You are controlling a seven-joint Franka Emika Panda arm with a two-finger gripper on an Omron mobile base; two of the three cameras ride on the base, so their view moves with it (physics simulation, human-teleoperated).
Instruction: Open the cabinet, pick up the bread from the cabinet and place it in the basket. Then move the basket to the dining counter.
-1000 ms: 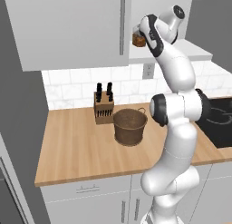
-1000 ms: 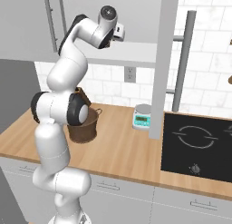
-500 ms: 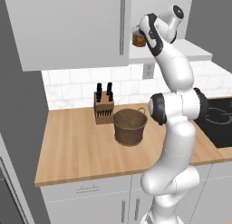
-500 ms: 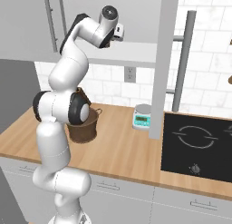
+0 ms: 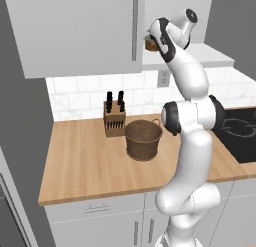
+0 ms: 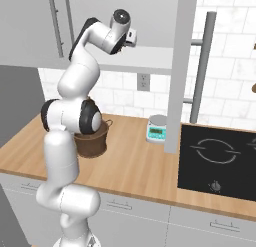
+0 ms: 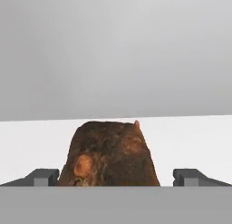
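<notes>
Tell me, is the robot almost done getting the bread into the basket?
Not yet. Done: the pale grey upper cabinet stands open. In hand: the gripper is up at its white shelf, jaws open on either side of the small dark-brown bread loaf, not closed on it. Left: grasp the loaf, drop it into the round dark-brown basket on the wood worktop, then carry that basket to the dining counter.

bread [image 7: 110, 154] base — behind grey band
</notes>
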